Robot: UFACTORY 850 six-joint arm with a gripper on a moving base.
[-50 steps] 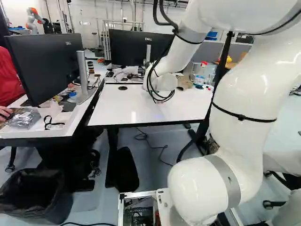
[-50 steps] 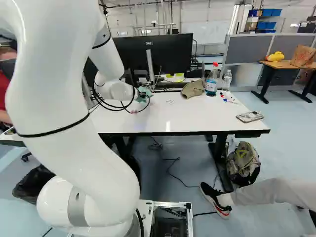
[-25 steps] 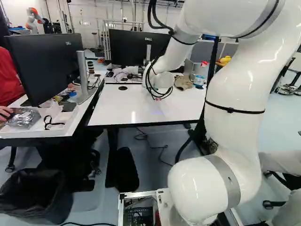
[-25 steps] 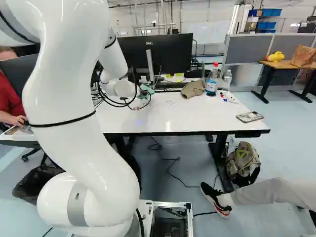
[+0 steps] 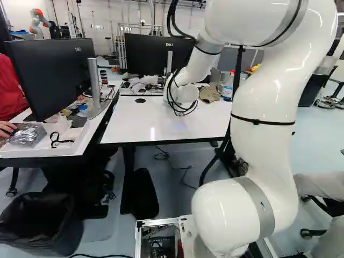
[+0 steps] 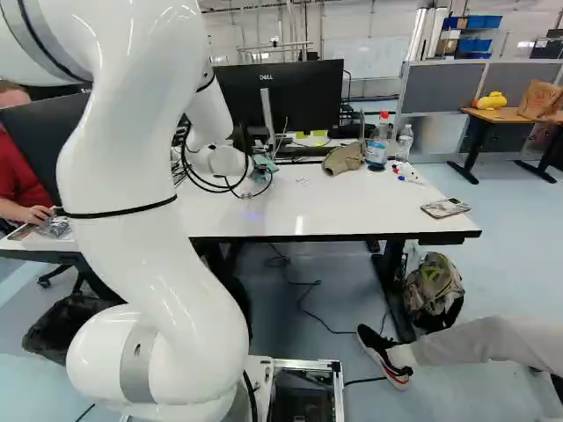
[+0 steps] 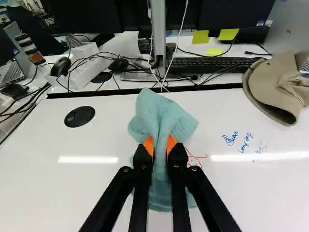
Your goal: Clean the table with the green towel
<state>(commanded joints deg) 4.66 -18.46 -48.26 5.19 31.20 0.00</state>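
The green towel [image 7: 155, 116] is bunched between the orange pads of my gripper [image 7: 160, 147], which is shut on it. Its upper folds stick out ahead of the fingertips and its lower part spreads beneath them, over the white table [image 7: 111, 188]. Red scribbles [image 7: 195, 157] show on the tabletop right beside the towel; blue writing [image 7: 246, 140] lies farther off, toward the cap. In the right base view a bit of the towel [image 6: 265, 166] peeks out past my wrist, which hides the gripper's fingers there.
A beige cap [image 6: 343, 158], a bottle with a red top [image 6: 377, 145], a clear bottle [image 6: 405, 142] and a phone-like object [image 6: 446, 208] stand or lie on the table. A monitor [image 6: 286, 97] rises behind it. Another robot [image 5: 38, 22] stands far back left.
My arm has swung: its upper part shifts left in the left base view and right in the right base view. Wrist and towel moved slightly right in the right base view. The base stayed put.
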